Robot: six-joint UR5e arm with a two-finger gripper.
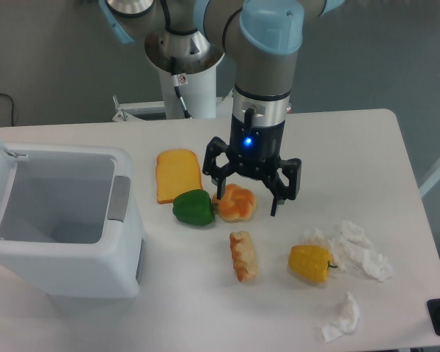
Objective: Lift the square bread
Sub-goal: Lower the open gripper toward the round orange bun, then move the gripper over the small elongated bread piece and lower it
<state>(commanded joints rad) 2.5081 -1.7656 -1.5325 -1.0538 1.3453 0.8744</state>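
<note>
The square bread (pixel 178 174) is a flat orange-yellow slice lying on the white table (pixel 367 147), left of centre. My gripper (pixel 248 204) hangs to its right, open, with its dark fingers spread wide. In the image a round twisted bun (pixel 236 203) sits between the fingers, closer to the left one. The gripper is clear of the square bread and holds nothing.
A green pepper (pixel 193 207) lies just below the square bread and touches the bun. A long bread roll (pixel 243 255), a yellow pepper (pixel 311 263) and crumpled white tissues (pixel 359 249) lie toward the front right. An open white bin (pixel 59 213) stands at the left.
</note>
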